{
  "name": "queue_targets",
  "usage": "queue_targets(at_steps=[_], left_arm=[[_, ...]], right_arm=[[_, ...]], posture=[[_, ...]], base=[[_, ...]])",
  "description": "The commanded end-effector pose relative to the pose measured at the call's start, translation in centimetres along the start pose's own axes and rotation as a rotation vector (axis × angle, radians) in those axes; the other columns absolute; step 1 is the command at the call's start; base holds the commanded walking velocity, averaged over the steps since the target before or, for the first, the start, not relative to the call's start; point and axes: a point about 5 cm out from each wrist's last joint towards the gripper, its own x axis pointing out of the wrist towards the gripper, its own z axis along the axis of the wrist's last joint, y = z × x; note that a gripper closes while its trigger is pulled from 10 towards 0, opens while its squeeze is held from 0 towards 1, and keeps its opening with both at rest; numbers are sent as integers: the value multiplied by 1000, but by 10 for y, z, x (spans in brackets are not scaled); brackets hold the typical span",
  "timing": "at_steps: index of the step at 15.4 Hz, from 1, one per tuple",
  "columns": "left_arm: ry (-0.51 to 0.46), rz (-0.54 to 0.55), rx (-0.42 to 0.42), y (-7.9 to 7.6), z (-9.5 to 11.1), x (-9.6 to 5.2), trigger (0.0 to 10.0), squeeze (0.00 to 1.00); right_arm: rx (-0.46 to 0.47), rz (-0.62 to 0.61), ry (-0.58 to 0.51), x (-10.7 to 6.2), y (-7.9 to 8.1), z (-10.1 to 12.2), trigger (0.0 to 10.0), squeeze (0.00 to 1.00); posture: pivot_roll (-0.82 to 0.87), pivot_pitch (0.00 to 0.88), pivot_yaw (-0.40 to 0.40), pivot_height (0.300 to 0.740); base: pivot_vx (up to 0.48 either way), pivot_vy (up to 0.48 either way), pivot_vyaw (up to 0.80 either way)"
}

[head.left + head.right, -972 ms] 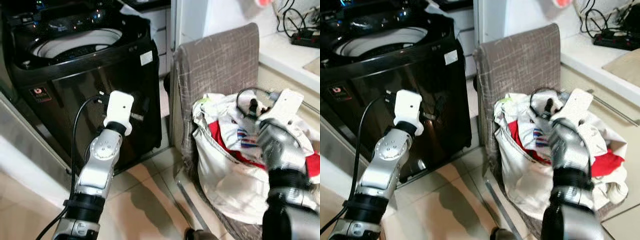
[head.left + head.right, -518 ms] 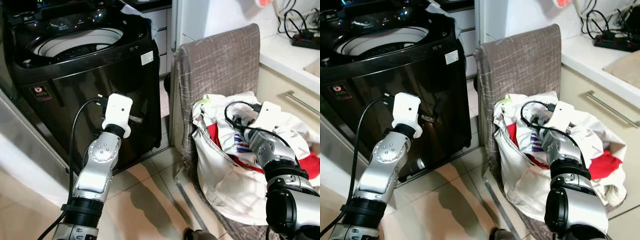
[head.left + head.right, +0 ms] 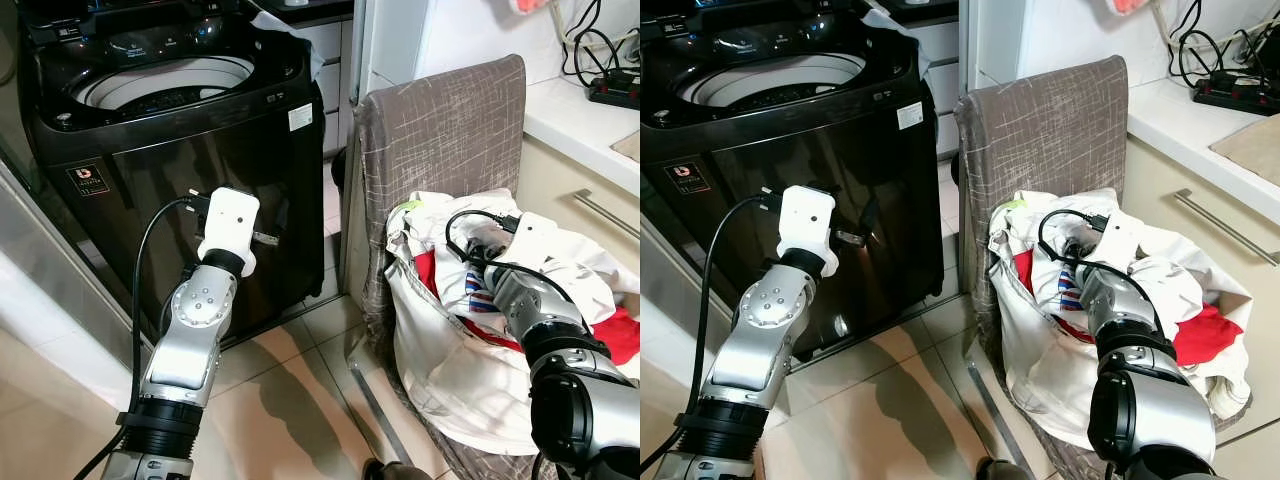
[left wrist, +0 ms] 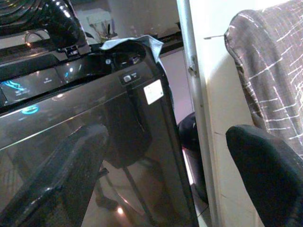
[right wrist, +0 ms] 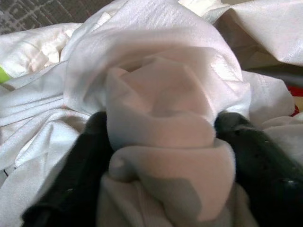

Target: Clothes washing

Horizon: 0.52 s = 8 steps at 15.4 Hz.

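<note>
A black top-loading washing machine [image 3: 200,150] stands at the left with its lid up and its drum [image 3: 165,85] open. A heap of white and red clothes [image 3: 450,350] lies on the seat of a grey fabric chair [image 3: 440,130]. My right gripper [image 5: 161,142] is pushed down into the top of the heap, its black fingers [image 5: 80,179] open around a bunched fold of white garment [image 5: 161,99]. My left gripper [image 4: 165,156] hangs open in front of the machine's dark front panel, holding nothing; its wrist [image 3: 228,225] is at mid-height of the panel.
A red garment [image 3: 620,335] shows at the heap's right side. To the right runs a pale counter with a power strip [image 3: 612,90] and a cabinet handle [image 3: 605,212] below it. Tiled floor [image 3: 290,400] lies between the machine and the chair.
My right arm has dropped from above the heap down into it, and its fingers are open around white cloth. The left arm has barely moved.
</note>
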Motion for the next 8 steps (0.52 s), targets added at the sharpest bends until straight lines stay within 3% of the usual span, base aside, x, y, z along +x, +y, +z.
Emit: queue_targets(at_steps=[1,6,8], left_arm=[[-6,10,11,1,3,0,10000,0],[-3,1,14,-1,2,1,10000,0],[-3,-2,15,-1,3,1,10000,0]], right_arm=[[-1,29,89,-1,7,-23,0,0],[-78,47,40,-1,9,-23,0,0],[-64,50,32,-2,10,-24,0,0]], posture=[[-64,49,32,740],[-72,49,35,740],[-72,49,35,740]], base=[[0,0,0],[0,0,0],[0,0,0]])
